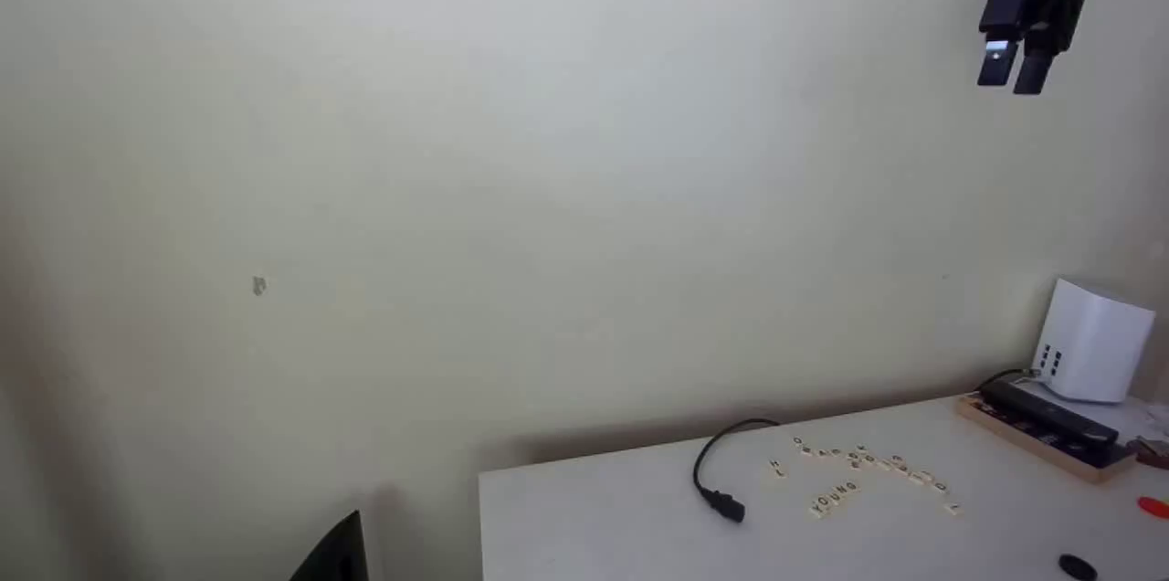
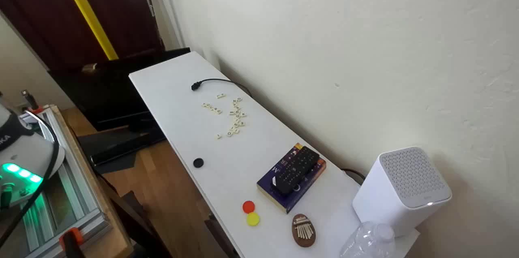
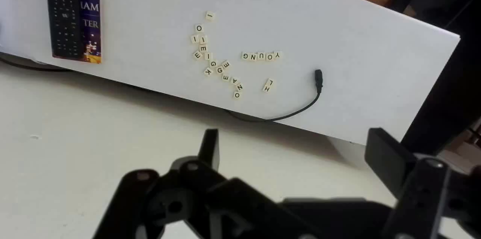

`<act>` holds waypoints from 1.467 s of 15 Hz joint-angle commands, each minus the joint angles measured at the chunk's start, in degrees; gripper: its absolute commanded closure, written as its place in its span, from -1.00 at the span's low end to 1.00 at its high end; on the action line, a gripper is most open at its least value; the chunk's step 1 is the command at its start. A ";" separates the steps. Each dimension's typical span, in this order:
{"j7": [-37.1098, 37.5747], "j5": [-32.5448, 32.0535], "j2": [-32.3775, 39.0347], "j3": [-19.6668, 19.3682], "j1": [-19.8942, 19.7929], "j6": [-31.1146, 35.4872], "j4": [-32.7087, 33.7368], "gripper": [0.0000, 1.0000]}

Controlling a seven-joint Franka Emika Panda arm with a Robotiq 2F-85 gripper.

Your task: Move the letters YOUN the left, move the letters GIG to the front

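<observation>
Well apart from the book (image 3: 91,17), the YOUNG row (image 3: 261,56) lies on the pale worktop (image 2: 239,158): five tiles in a straight line, its G end toward the book and its Y end away from it. Nearer the book, a crooked chain of tiles (image 3: 203,48) runs over the worktop. Within that chain two G tiles (image 3: 220,70) lie side by side, with an I tile (image 3: 208,56) just beside them on the side toward the book; these are the letters for GIG. A lone tile (image 3: 209,15) lies off one end of the chain, nearer the book than the YOUNG row is; its letter is hard to tell. Farther from the book than the chain come an H and L pair (image 3: 267,88) and, farthest of these, a black cable plug (image 3: 318,77).

High above the level of the book, in an exterior view, the gripper (image 1: 1010,89) hangs with its fingers spread wide, only air between them; the wrist view shows that broad gap.

On top of the book rests a black device (image 3: 64,21). Near the book lie a red disc (image 2: 248,207) and a yellow disc (image 2: 253,219), touching, and just beside it a brown thumb piano (image 2: 303,230). A black disc (image 2: 198,162) lies apart from the book, by the worktop's edge, while a white box (image 2: 389,197) stands near the book.
</observation>
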 commanded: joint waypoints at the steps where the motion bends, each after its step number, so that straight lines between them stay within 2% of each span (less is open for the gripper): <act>1: -0.19 0.24 0.08 0.57 -0.67 -0.11 0.12 -1.00; 5: -0.19 0.24 0.08 0.57 -0.67 -0.11 0.12 -1.00; 10: -6.99 9.67 7.93 1.43 3.65 7.36 -2.30 -1.00; 13: -10.52 13.53 12.71 3.11 4.53 12.35 -4.07 -1.00; 19: -8.21 12.00 18.19 6.16 3.31 23.54 -7.45 -1.00; 20: -9.75 12.80 19.03 6.26 3.34 22.03 -6.94 -1.00; 21: -14.72 14.82 20.17 6.24 3.47 16.60 -5.50 -1.00; 22: -10.02 11.96 19.09 6.57 3.08 20.16 -6.50 -1.00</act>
